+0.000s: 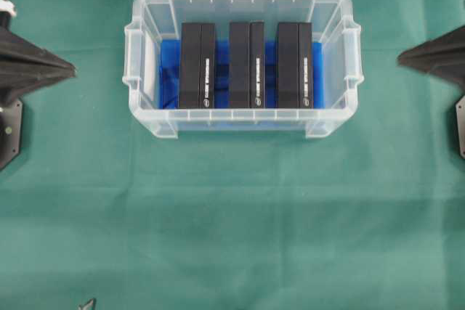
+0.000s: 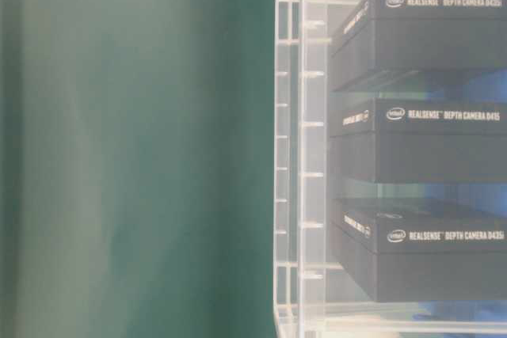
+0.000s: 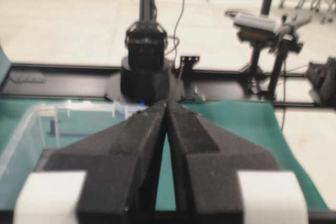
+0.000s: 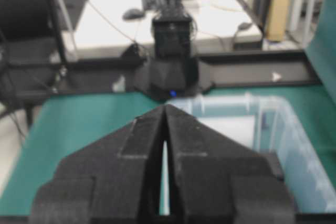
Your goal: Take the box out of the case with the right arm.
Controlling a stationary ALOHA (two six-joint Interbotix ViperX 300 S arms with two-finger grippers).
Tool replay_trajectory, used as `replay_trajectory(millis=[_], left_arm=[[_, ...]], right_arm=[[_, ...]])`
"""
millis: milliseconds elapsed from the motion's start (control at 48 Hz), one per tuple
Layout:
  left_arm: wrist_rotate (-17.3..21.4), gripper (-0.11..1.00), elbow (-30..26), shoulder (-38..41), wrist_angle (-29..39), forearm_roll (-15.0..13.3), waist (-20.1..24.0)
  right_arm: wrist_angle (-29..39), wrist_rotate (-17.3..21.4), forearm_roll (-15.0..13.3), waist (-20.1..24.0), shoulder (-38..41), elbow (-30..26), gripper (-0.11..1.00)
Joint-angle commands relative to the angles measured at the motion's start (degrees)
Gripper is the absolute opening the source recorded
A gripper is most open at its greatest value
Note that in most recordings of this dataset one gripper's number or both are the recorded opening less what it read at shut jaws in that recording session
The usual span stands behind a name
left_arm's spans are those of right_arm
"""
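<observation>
Boxes, three of them and all black, stand side by side in the case (image 1: 243, 6), well short of either arm; but the largest thing in sight is the green cloth (image 1: 232, 215) that covers the whole table. On it, toward the far edge in the overhead view, sits the case, a clear plastic tub with a rimmed edge, side handles and a blue sheet (image 1: 168, 78) on its bottom. The left box (image 1: 197, 65), the middle box (image 1: 246, 64) and the right box (image 1: 294, 64) are set in a row with narrow gaps between them, each with a line of white print on its upper face. The table-level view shows that print to read Realsense depth camera. At the left edge of the overhead view the left gripper (image 1: 73, 71) moves in the air, clear of the case, its tips pressed together. At the right edge the right gripper (image 1: 399, 56) points toward the case, tips likewise pressed together and holding nothing.
</observation>
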Motion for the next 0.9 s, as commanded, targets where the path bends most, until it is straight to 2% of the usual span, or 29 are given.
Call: replay_trajectory(millis=[0, 104, 208, 375, 479, 688, 875], left_arm=[[-0.09, 0.02, -6.94, 0.88, 6.77, 0.26, -0.44], [0.0, 0.02, -12.48, 2.02, 13.71, 0.35, -0.44], [0.0, 0.02, -15.73, 3.34, 17.58, 0.44, -0.53], [-0.18, 0.02, -16.87, 4.57, 21.36, 0.35, -0.53], [-0.09, 0.02, -17.58, 4.92, 26.28, 0.35, -0.53], [-0.88, 0.02, -21.53, 6.33, 46.41, 0.18, -2.02], [-5.19, 0.02, -25.84, 8.88, 64.86, 0.18, -2.72]], right_arm=[[5.36, 0.7, 0.09, -0.18, 1.49, -6.86, 0.03], [11.43, 0.97, 0.18, -0.18, 3.25, -12.04, 0.03], [15.91, 1.05, 0.18, -0.18, 4.66, -15.47, 0.03], [19.95, 1.05, 0.18, -0.18, 5.54, -16.17, 0.03], [24.61, 1.14, 0.18, -0.18, 5.63, -16.52, 0.03], [40.61, 1.14, 0.0, -0.18, 7.47, -20.57, 0.03], [59.15, 1.14, -0.09, -0.18, 11.25, -24.35, 0.03]])
